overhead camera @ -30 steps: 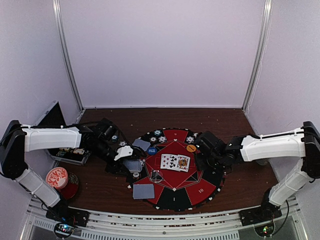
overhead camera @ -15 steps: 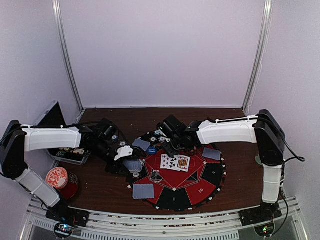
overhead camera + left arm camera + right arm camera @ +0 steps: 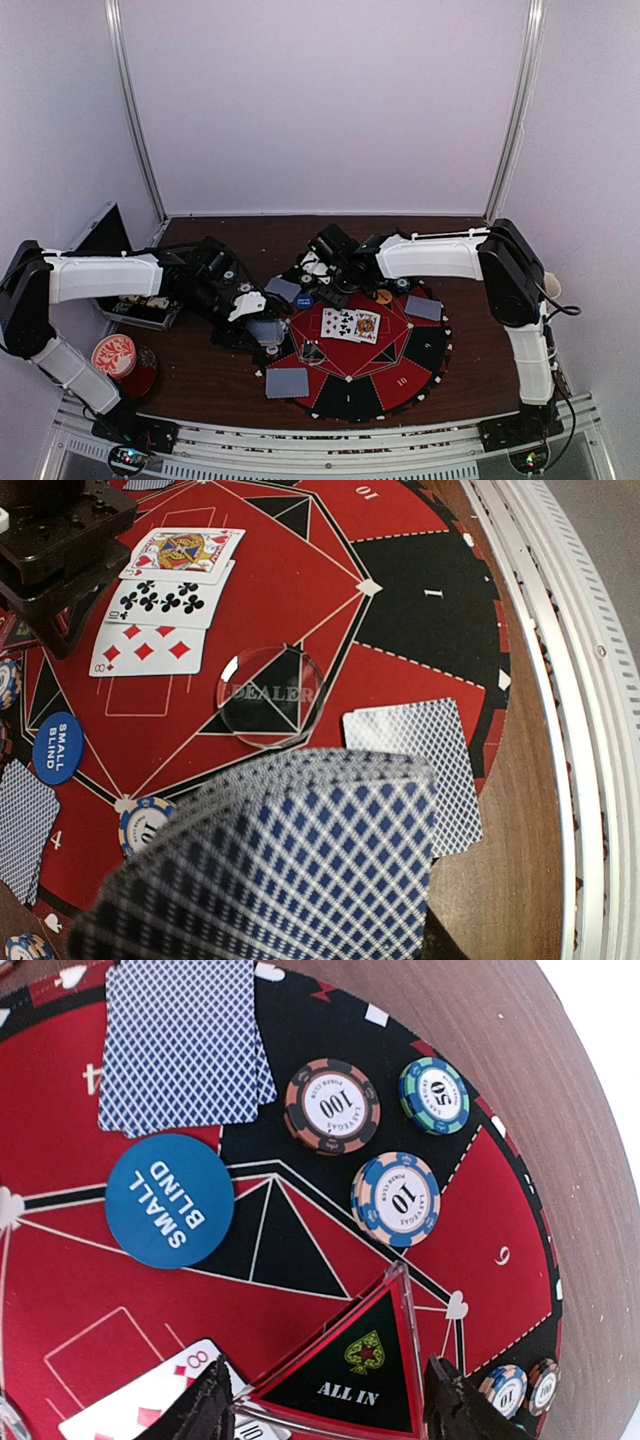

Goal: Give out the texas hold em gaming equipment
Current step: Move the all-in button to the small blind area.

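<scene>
Fingers point(image 3: 205, 1410), right: you held them half-wide, ALL IN triangle point(image 3: 350, 1365) wedged between. Left gripper point(image 3: 257, 318): pinched tight on playing cards point(image 3: 290, 870).

top: high, rear, looking down | wrists: close, downward — share mat point(image 3: 352, 398)

A big round red-and-black felt mat point(image 3: 400, 385) lies on the brown wooden table point(image 3: 200, 380). Well to its left sits a red-and-white patterned round disc point(image 3: 113, 353), with an open black case point(image 3: 105, 232) farther back.
</scene>
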### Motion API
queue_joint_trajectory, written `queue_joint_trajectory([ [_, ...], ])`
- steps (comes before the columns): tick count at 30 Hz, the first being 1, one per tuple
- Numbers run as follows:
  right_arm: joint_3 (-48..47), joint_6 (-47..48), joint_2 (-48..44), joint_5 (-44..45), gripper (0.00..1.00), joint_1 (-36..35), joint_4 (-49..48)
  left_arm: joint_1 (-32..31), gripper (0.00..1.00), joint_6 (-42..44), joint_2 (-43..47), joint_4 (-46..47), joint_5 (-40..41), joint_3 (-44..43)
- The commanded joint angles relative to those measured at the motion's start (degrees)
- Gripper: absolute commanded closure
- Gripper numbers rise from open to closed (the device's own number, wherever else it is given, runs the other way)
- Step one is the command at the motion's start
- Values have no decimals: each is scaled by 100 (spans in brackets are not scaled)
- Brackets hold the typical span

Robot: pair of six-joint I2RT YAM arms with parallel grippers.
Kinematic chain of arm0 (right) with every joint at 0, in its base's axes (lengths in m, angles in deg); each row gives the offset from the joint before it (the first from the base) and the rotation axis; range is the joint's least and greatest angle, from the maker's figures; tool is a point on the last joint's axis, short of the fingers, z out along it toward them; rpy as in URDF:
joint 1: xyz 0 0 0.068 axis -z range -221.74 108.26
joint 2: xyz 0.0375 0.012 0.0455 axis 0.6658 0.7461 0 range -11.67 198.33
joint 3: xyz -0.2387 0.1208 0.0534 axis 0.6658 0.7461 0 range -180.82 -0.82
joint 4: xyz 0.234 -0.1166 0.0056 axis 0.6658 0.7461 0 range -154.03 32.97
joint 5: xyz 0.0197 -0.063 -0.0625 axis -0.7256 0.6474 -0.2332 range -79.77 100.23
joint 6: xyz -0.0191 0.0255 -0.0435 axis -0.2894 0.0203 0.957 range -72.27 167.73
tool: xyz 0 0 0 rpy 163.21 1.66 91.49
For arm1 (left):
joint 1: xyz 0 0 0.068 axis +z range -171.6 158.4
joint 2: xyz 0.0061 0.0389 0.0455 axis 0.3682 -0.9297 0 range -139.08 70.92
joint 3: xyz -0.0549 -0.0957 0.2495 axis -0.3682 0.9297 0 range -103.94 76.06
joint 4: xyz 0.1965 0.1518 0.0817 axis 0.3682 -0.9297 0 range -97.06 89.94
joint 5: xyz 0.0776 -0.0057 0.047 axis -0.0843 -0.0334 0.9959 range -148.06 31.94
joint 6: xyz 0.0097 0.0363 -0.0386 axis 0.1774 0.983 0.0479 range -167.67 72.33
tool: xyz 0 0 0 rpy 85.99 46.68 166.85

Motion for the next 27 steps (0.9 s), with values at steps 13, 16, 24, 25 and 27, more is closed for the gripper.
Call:
queue_joint_trajectory([
  [13,-479,1034,345,-519,52,102,-338,-29,61,97,2,21,-73,-4],
  [16,-634,1062,461,-558,52,104,-253,-29,61,105,4,20,-80,-8],
  [24,-737,1104,585,-576,51,101,-214,-25,61,101,2,21,-94,-4],
  [25,-739,1102,589,-598,50,99,-212,-29,61,105,2,21,-90,-2],
  [27,-748,1102,589,-618,50,104,-218,-30,61,105,2,21,-86,-8],
])
